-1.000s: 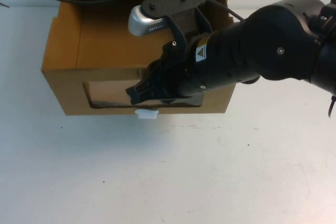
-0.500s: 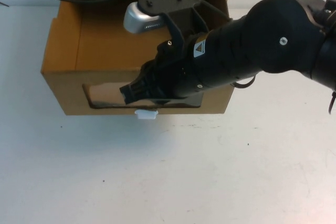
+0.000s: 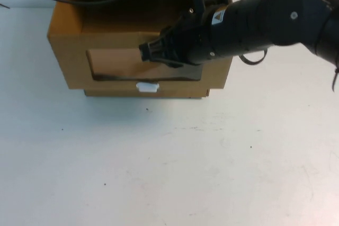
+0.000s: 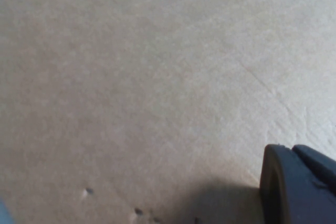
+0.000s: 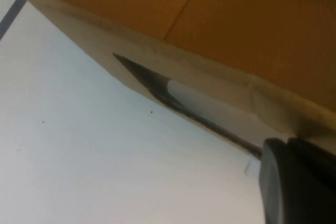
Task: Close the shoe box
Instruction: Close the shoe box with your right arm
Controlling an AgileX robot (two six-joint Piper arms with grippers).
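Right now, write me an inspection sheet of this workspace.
Surface: white table, a few small dark specks.
Job's things: brown shoe box, drawer not fully in, front window and white pull tab facing the robot.
Clutter: nothing seen.
Grippers: right gripper at the drawer's front panel above the window; left gripper only partly seen, over a plain tan surface.
Cables: black cable across the box's far edge.
Surroundings: nothing seen.
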